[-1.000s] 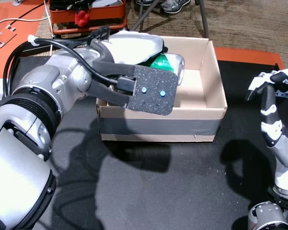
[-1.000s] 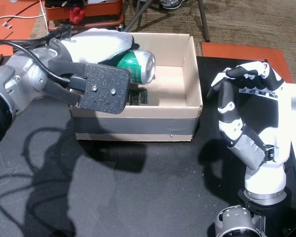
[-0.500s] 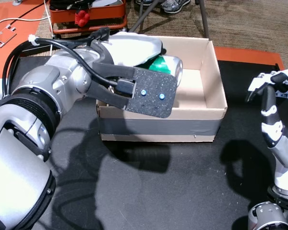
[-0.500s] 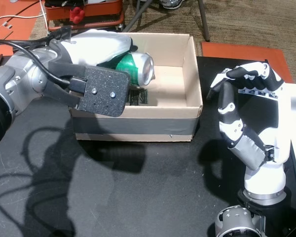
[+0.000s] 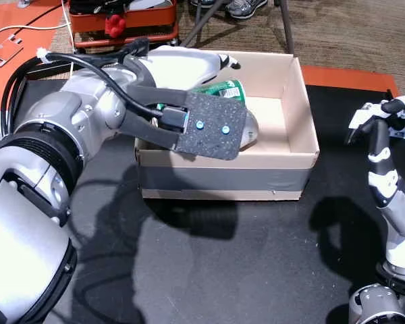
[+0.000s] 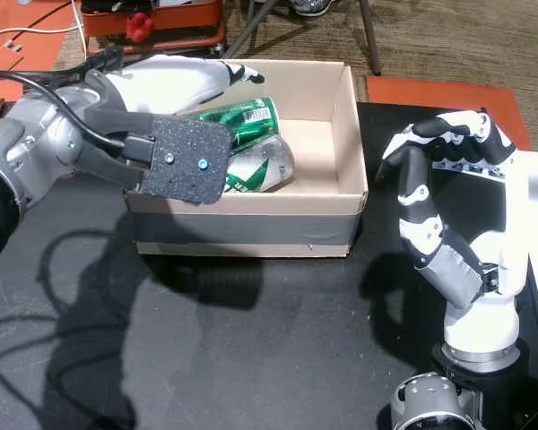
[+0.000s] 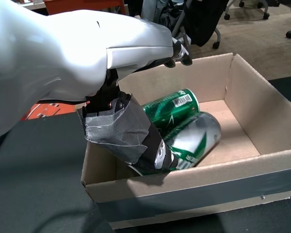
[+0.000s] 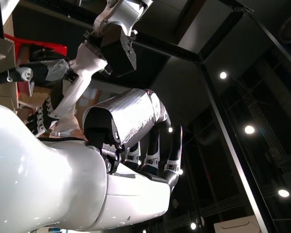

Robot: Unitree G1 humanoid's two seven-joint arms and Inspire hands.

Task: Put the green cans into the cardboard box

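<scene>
Two green cans lie on their sides in the cardboard box (image 5: 293, 158), one (image 6: 242, 116) resting against the other (image 6: 262, 168); the left wrist view shows the upper can (image 7: 167, 108) and the lower can (image 7: 194, 138) too. My left hand (image 5: 182, 67) hovers over the box's left half, open, fingers stretched over the far wall and taped thumb (image 7: 128, 138) hanging down beside the cans. My right hand (image 6: 430, 197) stands upright to the right of the box, fingers loosely curled, holding nothing.
A black plate (image 5: 209, 131) on my left wrist hides part of the box's front wall. The box stands on a black tabletop (image 5: 256, 256). Behind it are an orange crate (image 5: 121, 20), orange floor mats, chair legs and a person's shoes (image 5: 246, 7).
My left hand let go of the green can it held; the can dropped into the box beside the other one. The fingers opened. The right hand stayed still.
</scene>
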